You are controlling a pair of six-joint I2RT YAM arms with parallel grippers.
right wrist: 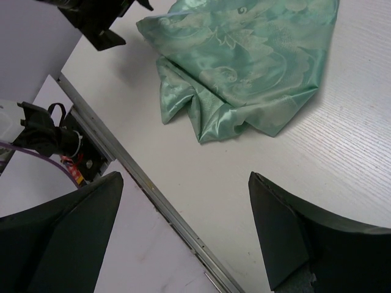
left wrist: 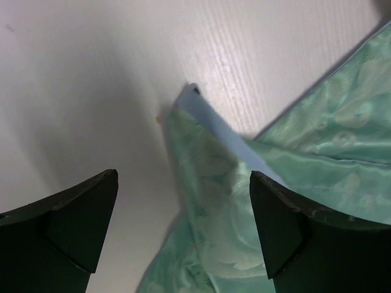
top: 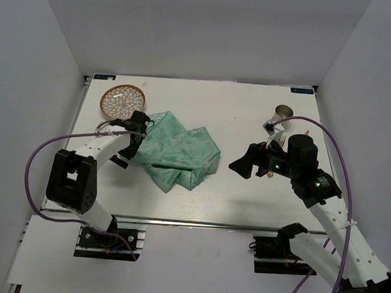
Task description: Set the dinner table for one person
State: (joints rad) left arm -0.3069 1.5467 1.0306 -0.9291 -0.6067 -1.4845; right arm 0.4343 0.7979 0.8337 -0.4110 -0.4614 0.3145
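Note:
The white dinner table [top: 237, 109] carries a crumpled mint-green patterned cloth [top: 178, 152] left of centre. A brown-rimmed patterned plate [top: 122, 101] sits at the far left. A metal cup [top: 283, 113] stands at the far right, with cutlery [top: 284, 140] just in front of it, partly hidden by my right arm. My left gripper [top: 141, 124] is open at the cloth's upper left edge. In the left wrist view [left wrist: 183, 226] a folded cloth corner [left wrist: 208, 159] lies between the jaws. My right gripper [top: 239, 166] is open and empty, right of the cloth.
The aluminium rail [right wrist: 153, 195] of the table's near edge runs under my right gripper [right wrist: 183, 232] in the right wrist view, with the cloth [right wrist: 244, 61] beyond it. Grey walls enclose the table on three sides.

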